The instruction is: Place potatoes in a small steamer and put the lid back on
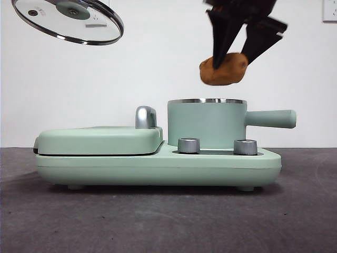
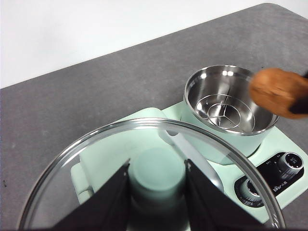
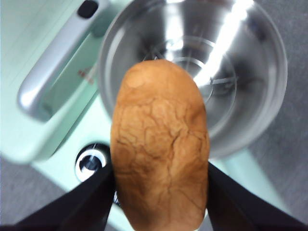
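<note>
I have the potato (image 1: 224, 69) pinched between the two black jaws of my right end effector (image 1: 238, 52), closed on its sides, and it hangs in the upper right of the front frame, clear above the small steamer (image 1: 206, 124) and slightly toward the handle side of its steel rim. In my right wrist view the cracked orange-brown lump (image 3: 160, 147) fills the centre of the frame, with the open steel bowl of the pot (image 3: 250, 72) behind it in the upper right, a rack visible at the bottom and nothing else inside.

My left end effector (image 2: 157, 192) is clamped on the mint knob of the lid (image 2: 96, 154), and holds the glass disc tilted in the air at the upper left of the front frame (image 1: 68, 21), well apart from the pot and over the flat griddle (image 1: 100, 139).

The step in hand, as I judge it, is carrying the potato to the pot; nothing is placed yet. The next move calls for centring the lump over the opening, then lowering it inside the rim before I spread the jaws. Only after my right arm clears can the lid come across and down.

The appliance sits on the grey worktop (image 1: 158, 221).
</note>
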### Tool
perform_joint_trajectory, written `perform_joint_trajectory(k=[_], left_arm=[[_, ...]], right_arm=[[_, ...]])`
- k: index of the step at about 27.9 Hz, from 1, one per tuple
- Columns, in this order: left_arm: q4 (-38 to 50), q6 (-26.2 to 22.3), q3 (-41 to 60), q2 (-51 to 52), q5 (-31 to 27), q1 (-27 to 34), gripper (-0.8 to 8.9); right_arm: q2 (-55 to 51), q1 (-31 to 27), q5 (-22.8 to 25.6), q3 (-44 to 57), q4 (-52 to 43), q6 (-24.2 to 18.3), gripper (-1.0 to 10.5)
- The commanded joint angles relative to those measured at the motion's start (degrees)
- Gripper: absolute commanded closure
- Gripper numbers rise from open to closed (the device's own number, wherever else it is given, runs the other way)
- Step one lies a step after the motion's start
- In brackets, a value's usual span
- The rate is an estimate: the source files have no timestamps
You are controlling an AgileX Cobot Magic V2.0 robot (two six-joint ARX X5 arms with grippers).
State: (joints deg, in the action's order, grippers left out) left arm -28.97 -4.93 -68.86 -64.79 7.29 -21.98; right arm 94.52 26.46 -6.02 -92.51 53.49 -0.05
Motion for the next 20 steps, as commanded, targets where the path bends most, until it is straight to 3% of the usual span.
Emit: perform_joint_trajectory(k=[1, 11, 20], left_arm=[[1.51, -0.13, -0.96, 0.11, 0.00, -0.15, 7.99], [1.31, 0.02, -0.96, 0.11, 0.00, -0.15, 7.99], [1.03, 0.04, -0.96, 0.07, 0.00, -0.15, 7.99]], right_arm=[[4.55, -0.24, -0.15, -4.66, -0.24, -1.46, 6.9], [17.03, -2.25, -2.03, -11.50, -0.33, -1.97, 6.9], [18.75, -2.27, -1.88, -11.50, -3.82, -2.16, 6.7]])
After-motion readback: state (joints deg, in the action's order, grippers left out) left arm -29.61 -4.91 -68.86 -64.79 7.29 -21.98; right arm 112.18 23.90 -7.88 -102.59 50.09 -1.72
